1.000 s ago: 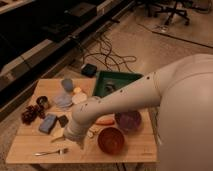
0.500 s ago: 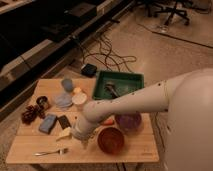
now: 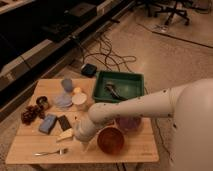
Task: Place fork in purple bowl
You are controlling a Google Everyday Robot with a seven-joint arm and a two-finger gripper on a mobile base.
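near the fork (image 3: pixel 50 151), over the table (image 3: pixel 145 146), parted fingers (image 3: pixel 85 144)

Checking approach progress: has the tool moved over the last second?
Yes. The tool shifted toward the orange-red bowl and now hangs beside its rim, between that bowl and the fork.

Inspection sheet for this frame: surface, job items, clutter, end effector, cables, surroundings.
Surface: wooden table, crowded on its left half.
Job's things: fork lies flat near the front left edge; purple bowl sits right of centre, partly hidden by the arm.
Clutter: orange bowl in front of the purple one; green tray holding a dark utensil; blue sponge; white cup; more small items at left.
End effector: end effector open, above the table between fork and orange bowl.
Cables: cables loose on the floor behind the table.
Surroundings: office chair at far right.
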